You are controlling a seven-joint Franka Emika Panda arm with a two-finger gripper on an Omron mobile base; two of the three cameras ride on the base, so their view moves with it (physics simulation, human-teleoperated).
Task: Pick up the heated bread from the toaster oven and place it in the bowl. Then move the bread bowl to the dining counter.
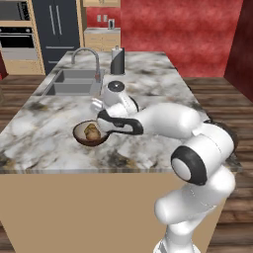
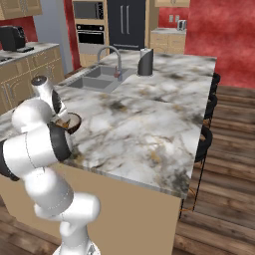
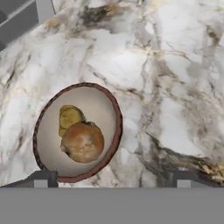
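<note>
Hand view: the bread (image 3: 82,141) was seen lying inside the bowl (image 3: 114,114), which rested on the dining counter (image 3: 175,87) toward 8 o'clock in the picture. The gripper (image 3: 114,178) was held above with its 2 fingertips (image 3: 41,179) spread wide and nothing between them, one tip over the bowl's near rim. In the left base view, the bowl (image 1: 79,136) was placed near the counter's front edge, with the sink (image 1: 74,81) at 12 o'clock from it.
</note>
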